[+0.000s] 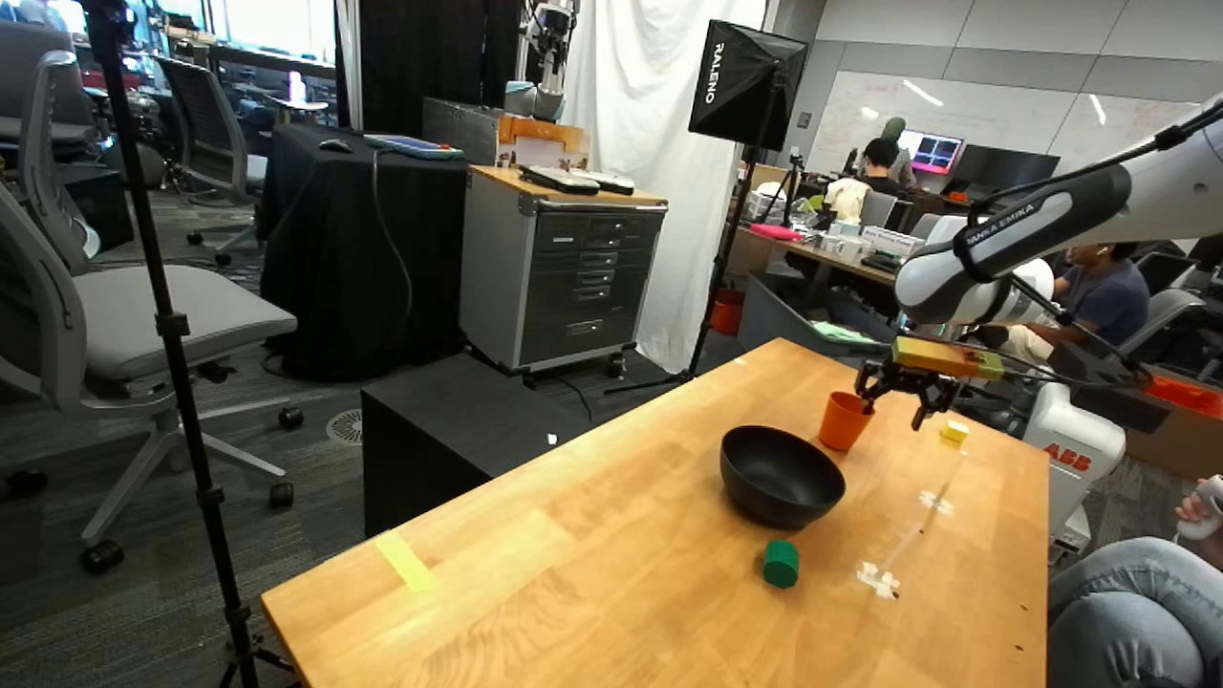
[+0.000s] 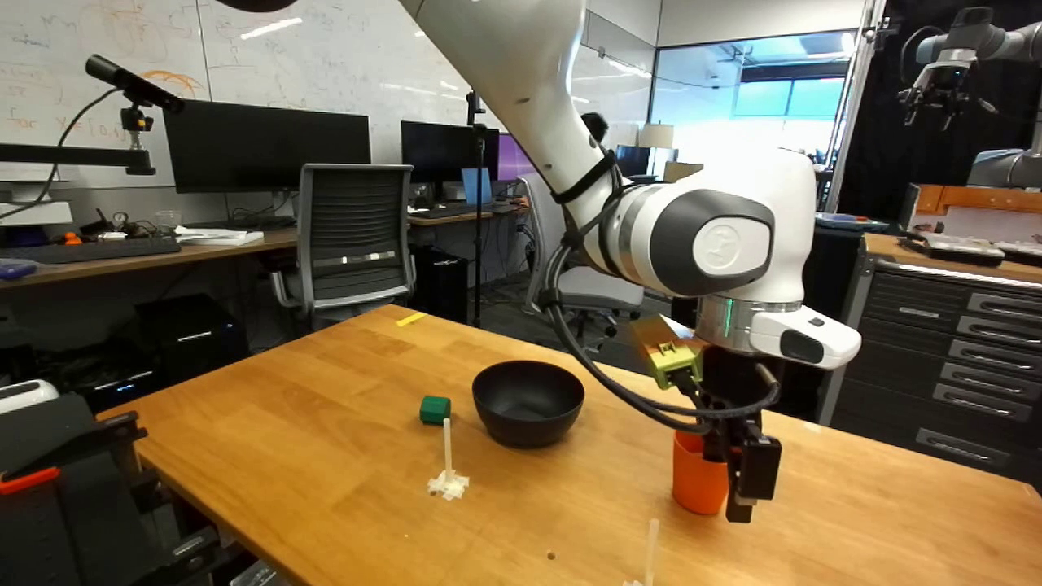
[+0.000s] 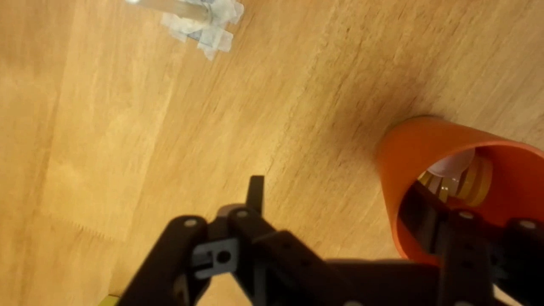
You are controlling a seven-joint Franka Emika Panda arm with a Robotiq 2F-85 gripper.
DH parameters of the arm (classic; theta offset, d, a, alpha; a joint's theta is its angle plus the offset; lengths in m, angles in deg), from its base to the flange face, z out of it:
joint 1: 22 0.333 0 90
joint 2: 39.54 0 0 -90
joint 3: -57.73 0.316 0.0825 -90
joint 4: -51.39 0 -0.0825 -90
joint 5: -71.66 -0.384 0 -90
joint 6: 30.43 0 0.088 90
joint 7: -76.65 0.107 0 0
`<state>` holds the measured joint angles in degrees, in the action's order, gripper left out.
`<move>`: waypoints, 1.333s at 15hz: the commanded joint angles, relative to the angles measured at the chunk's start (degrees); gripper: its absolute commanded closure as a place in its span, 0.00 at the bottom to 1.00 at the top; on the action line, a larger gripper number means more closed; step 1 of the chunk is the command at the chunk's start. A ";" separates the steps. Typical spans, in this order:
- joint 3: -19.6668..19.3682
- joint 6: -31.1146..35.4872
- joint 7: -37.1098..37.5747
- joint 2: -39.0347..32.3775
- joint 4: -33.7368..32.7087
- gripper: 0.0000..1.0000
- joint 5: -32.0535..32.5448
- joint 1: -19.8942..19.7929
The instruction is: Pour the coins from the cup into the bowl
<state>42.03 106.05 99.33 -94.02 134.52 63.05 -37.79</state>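
Tan wooden surface (image 1: 592, 564); orange tapered plastic cup (image 2: 697, 483), wall between parted, empty jaws.
Likely light, stiff; pinch there.

In an exterior view I see, left to right on the worktop (image 2: 326, 407), a block (image 2: 435, 409), the bowl (image 2: 527, 407) and the cup (image 2: 694, 482). Inside it are coins (image 3: 455, 171) and one finger (image 3: 418, 208) of my gripper (image 1: 892, 414).

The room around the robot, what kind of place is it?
Probably a robotics lab: a robot arm hangs over the table, another arm shows behind, and there's a scribbled-on whiteboard.
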 commanded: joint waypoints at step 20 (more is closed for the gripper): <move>-0.27 -0.52 6.45 -2.87 -6.14 0.93 -1.66 0.12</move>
<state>41.99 105.62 105.73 -96.96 128.54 60.98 -38.00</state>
